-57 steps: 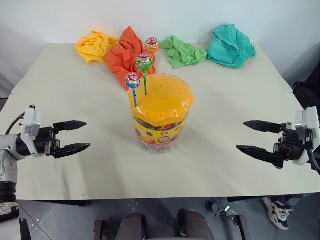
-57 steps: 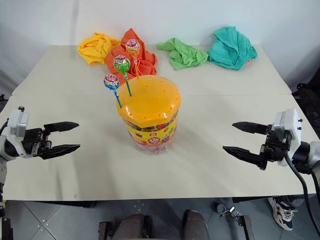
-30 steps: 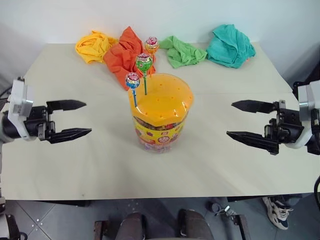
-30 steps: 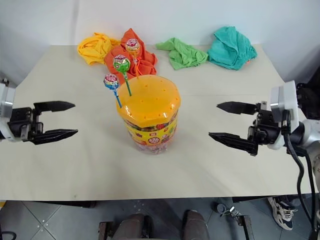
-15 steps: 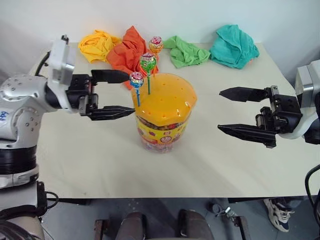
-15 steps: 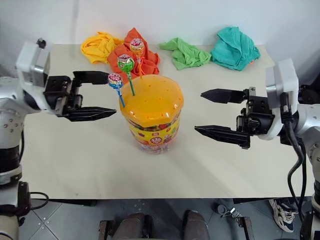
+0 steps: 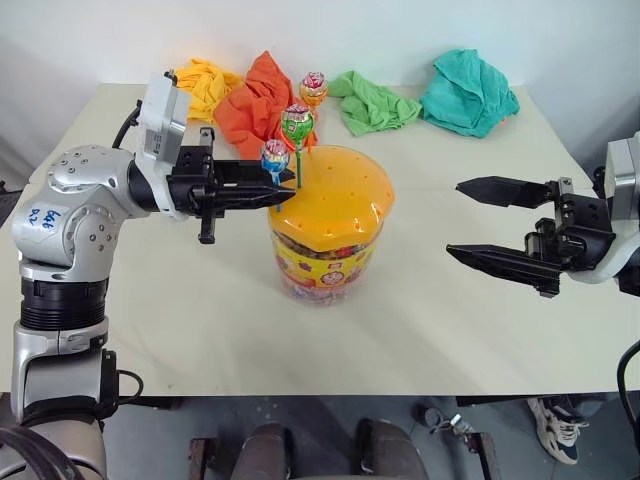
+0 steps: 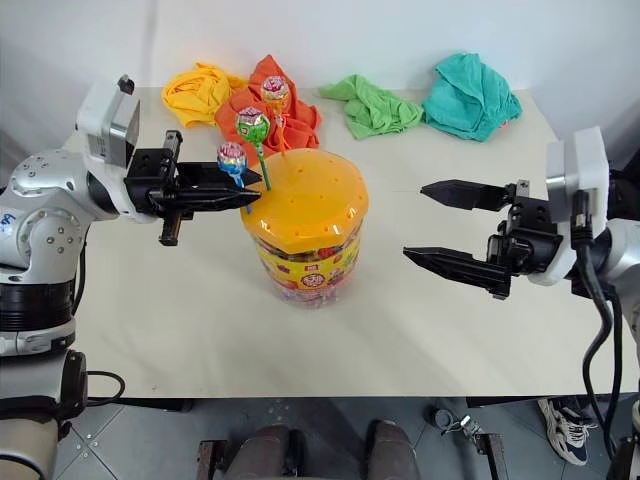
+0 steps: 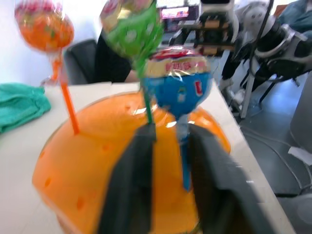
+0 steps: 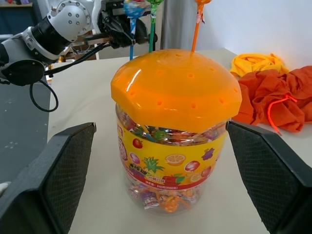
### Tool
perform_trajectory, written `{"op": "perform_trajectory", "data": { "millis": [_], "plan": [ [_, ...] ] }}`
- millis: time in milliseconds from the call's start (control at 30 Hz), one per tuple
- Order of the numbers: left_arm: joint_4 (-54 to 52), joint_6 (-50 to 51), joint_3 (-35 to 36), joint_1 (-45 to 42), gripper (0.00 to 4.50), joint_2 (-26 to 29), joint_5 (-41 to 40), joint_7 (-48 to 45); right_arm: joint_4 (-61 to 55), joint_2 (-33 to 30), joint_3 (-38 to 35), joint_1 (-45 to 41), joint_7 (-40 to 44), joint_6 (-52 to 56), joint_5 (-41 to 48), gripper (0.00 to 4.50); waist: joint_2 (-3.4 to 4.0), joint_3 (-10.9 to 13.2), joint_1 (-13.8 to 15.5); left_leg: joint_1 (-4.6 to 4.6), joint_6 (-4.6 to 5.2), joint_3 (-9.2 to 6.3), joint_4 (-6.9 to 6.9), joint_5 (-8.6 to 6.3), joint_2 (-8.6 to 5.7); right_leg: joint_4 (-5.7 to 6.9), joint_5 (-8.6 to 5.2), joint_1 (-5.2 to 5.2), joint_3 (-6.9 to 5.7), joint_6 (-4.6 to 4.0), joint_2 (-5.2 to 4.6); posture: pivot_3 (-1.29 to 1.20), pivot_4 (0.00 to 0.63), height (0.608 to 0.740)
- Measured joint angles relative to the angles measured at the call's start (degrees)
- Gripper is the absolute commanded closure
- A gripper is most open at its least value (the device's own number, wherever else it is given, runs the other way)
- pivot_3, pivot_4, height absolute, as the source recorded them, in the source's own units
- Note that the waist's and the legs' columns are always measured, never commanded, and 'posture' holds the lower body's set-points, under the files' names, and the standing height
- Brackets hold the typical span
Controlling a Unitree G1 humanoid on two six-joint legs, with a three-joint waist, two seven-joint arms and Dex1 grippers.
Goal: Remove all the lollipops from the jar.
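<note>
The jar stands mid-table, with three lollipops stuck upright in its orange lid. The left gripper reaches in from the left, fingers still closing around the blue lollipop's stick. The right gripper hangs to the jar's right, fingers spread wide, touching nothing.

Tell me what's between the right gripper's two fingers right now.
The jar sits framed between the open right gripper's fingers in the right wrist view. The head views show it is not touched: bare table separates them.
</note>
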Motion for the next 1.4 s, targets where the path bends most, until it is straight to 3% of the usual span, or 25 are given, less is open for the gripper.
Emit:
{"op": "perform_trajectory", "data": {
  "millis": [433, 567, 733, 967, 1067, 1267, 1400],
  "plan": [
    [-0.1, 6.9, 6.7, -6.6, 4.46, -0.8, -6.1, 9.3, 3.6, -2.1, -0.9, -0.1, 3.3, -1.6, -2.3, 0.0, -0.03, 0.0, 0.0, -0.03, 0.0, -0.06, 0.03, 0.0, 0.01, -0.01, 0.0, 0.01, -0.03, 0.01, 0.0, 0.0, 0.15, 0.74],
    [0.2, 13.5, 8.4, -7.5, 4.46, 4.6, -4.5, 18.3, 5.2, -3.9, -1.0, 0.0, 5.2, -2.0, -2.8, 0.0, -0.03, 0.0, -0.1, -0.02, 0.0, -0.07, 0.0, 0.0, 0.01, -0.01, 0.0, -0.01, -0.02, 0.01, 0.01, 0.0, 0.15, 0.74],
    [0.2, 26.1, 7.2, -0.8, 4.46, 11.2, -1.0, 26.5, 5.8, -4.3, -1.3, 5.4, 9.8, -2.3, -3.1, 0.0, -0.04, 0.0, -0.1, -0.01, 0.0, -0.06, -0.01, 0.0, 0.01, 0.0, 0.0, -0.01, 0.03, 0.01, 0.01, 0.0, 0.15, 0.74],
    [-0.5, 37.0, 6.7, 8.8, 4.46, 13.7, 1.5, 32.3, 6.7, -4.0, -0.8, 7.9, 14.9, -5.5, -4.1, 0.0, -0.12, 0.1, 0.0, -0.01, 0.0, -0.06, -0.01, 0.0, 0.01, -0.01, 0.0, -0.01, 0.03, 0.01, 0.01, 0.0, 0.15, 0.74],
    [-0.4, 43.7, 3.4, 14.4, 4.46, 13.9, 2.8, 35.2, 6.6, -2.6, 1.2, 9.6, 15.7, -6.1, -4.9, 0.0, -0.15, 0.1, 0.0, 0.01, -0.01, -0.05, -0.02, 0.0, 0.02, 0.03, 0.0, -0.04, 0.06, 0.01, 0.02, 0.0, 0.15, 0.74],
    [-2.2, 56.0, -1.2, 13.3, 4.46, 13.2, 3.4, 38.8, 5.5, -1.3, 3.2, 9.4, 14.7, -6.9, -5.5, 0.0, -0.32, 0.2, 0.2, 0.0, -0.02, -0.11, 0.0, 0.0, 0.0, 0.07, 0.0, -0.06, 0.1, 0.0, 0.0, 0.0, 0.15, 0.74],
    [-0.8, 58.4, -1.8, 10.9, 3.44, 12.4, 3.6, 40.4, 5.0, -0.7, 3.7, 9.3, 13.7, -6.9, -5.5, 0.0, -0.31, 0.2, 0.1, 0.01, -0.02, -0.08, 0.0, 0.0, 0.01, 0.08, 0.0, -0.06, 0.11, 0.0, 0.01, 0.0, 0.15, 0.74]
  ]
}}
